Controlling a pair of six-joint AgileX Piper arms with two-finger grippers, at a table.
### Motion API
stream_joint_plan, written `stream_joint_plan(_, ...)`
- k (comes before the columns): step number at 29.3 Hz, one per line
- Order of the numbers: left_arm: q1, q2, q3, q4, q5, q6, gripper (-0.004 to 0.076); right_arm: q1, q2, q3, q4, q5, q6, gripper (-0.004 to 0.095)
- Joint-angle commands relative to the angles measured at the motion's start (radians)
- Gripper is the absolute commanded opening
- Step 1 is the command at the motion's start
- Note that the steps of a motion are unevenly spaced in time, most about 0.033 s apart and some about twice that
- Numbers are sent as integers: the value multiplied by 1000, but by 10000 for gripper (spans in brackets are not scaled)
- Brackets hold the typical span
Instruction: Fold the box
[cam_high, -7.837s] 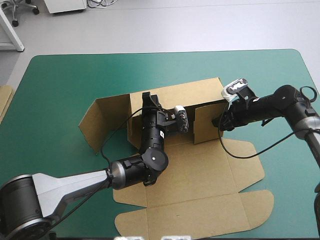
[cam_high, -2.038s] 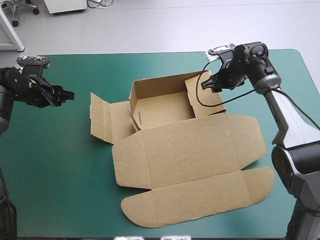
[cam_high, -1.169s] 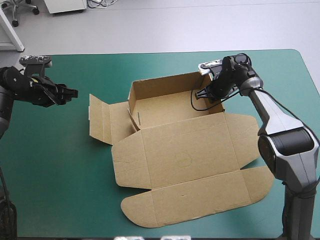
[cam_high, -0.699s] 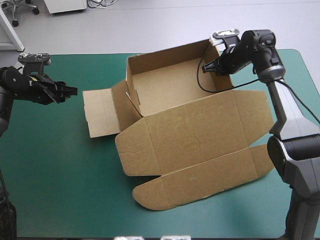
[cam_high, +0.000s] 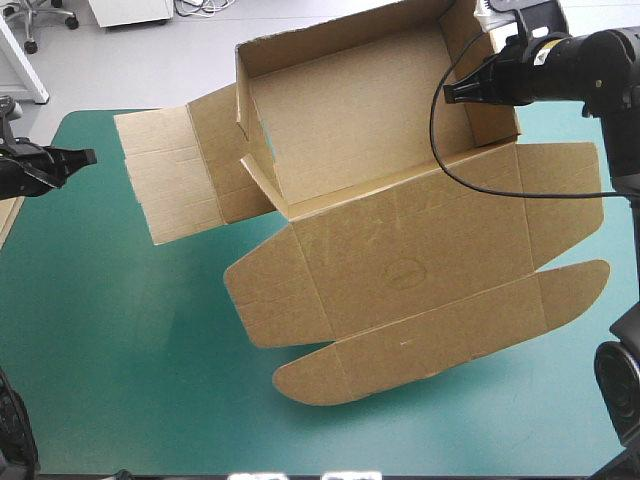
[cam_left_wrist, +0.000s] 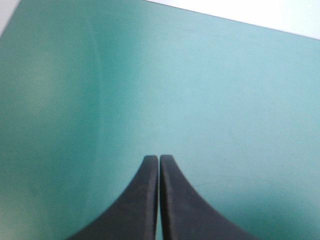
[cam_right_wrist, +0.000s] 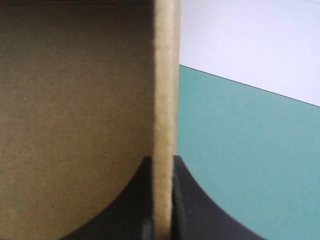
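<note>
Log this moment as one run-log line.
box: held up tilted, tray open, lid unfolded | right claw: shut on box wall | left claw: shut, empty, above teal-green cover

The box is plain brown board with one faint oval mark. The desk cover is even teal-green. Left gripper and right gripper have black jaws.

Lab: covered worktable, castor chair.
</note>
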Motion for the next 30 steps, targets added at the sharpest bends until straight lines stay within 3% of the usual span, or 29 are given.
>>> stream_joint_plan(1,43,19,74,-336,-70,212,-1,-6,-73,-31,17,-1,14,-19)
stream_joint_plan(6,48,94,208,-662,-68,422,-3,-6,-90,-31,27,-1,36,-20)
stream_joint_plan(13,-29,175,274,-1077,106,786,-3,-6,-90,-31,116,-1,42,-20)
stream_joint_plan(18,-125,189,274,-1239,182,898,-3,-6,-90,-29,125,-1,42,-20)
stream_joint_plan(26,-226,189,217,-1250,360,918,-3,-6,-70,-27,114,-1,42,-19)
stream_joint_plan(30,-255,173,202,-1250,360,898,-3,-6,-51,-27,114,-1,42,-19)
